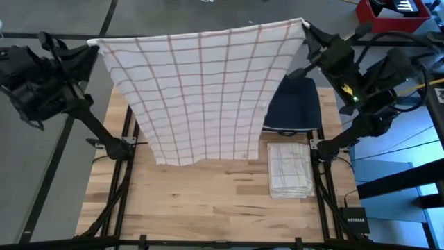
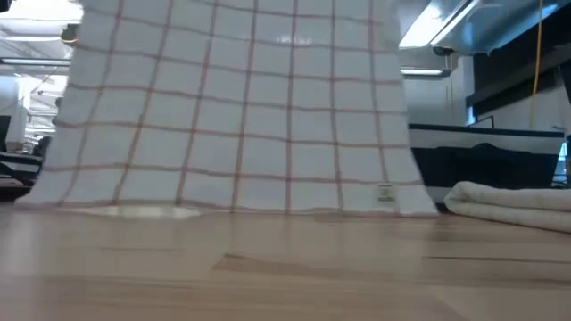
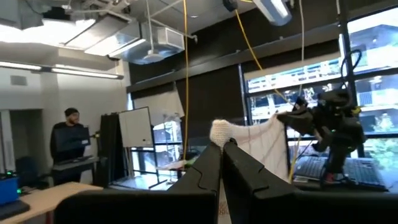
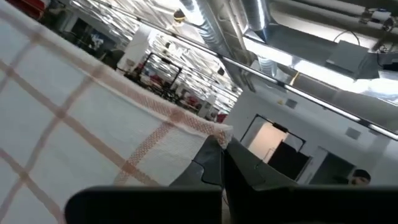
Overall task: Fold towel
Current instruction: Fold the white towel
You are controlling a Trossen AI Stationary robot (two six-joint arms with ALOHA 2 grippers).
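Note:
A white towel with a red-brown check (image 1: pixel 201 90) hangs spread between my two grippers above the far half of the table. My left gripper (image 1: pixel 94 45) is shut on its upper left corner, my right gripper (image 1: pixel 305 26) on its upper right corner. In the low view the towel (image 2: pixel 232 107) hangs like a curtain, and its bottom hem (image 2: pixel 223 210) is at the wooden tabletop; whether it touches, I cannot tell. My left gripper pinches the towel's upper left corner (image 3: pixel 222 132) between its two fingers; a small tuft of cloth sticks out past the fingertips. The towel hangs below, its top edge stretched toward the other arm. My right gripper pinches the upper right corner (image 4: pixel 214 132) at the red-striped hem, between its two fingers. The cloth runs away from the fingers along a nearly straight top edge and hangs down below.
A dark blue bin (image 1: pixel 295 104) lies at the table's right, partly behind the hanging towel. In front of it lies a folded white checked towel (image 1: pixel 290 169). The near half of the wooden table (image 1: pixel 208 201) shows bare wood. A person (image 3: pixel 69 143) stands far off in the room.

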